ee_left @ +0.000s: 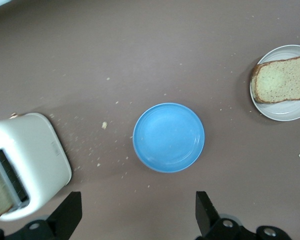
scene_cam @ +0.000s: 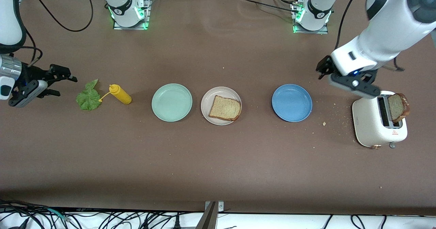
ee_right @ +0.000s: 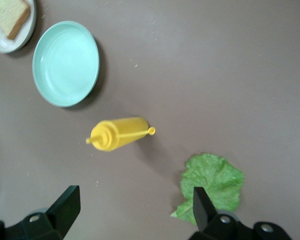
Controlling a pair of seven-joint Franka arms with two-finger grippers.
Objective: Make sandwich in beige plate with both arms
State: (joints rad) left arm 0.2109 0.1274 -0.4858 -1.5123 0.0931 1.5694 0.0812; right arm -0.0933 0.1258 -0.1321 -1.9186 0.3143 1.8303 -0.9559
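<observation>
One bread slice (scene_cam: 225, 108) is already lying on the beige plate (scene_cam: 207, 101), which is sitting between the mint plate (scene_cam: 171, 102) and the blue plate (scene_cam: 292, 102), so the sandwich is standing at its first layer. The lettuce (scene_cam: 88, 97) is lying on the table (scene_cam: 218, 161) toward the right arm's end, just beside the yellow bottle (scene_cam: 120, 94). The second slice (scene_cam: 397, 106) is sticking up out of the toaster (scene_cam: 378, 120) at the left arm's end. The right tool (scene_cam: 58, 80) is hovering near the lettuce with fingers wide and nothing in them; the left tool (scene_cam: 323, 70) is hanging over the table beside the toaster, also wide and empty. Judging by this, the lettuce pick is the step in hand: the right tool is needing to come down over the leaf, pinch it without dragging the bottle, and carry it onto the slice. The left arm is probably going for the toaster slice after that, to top it off.
</observation>
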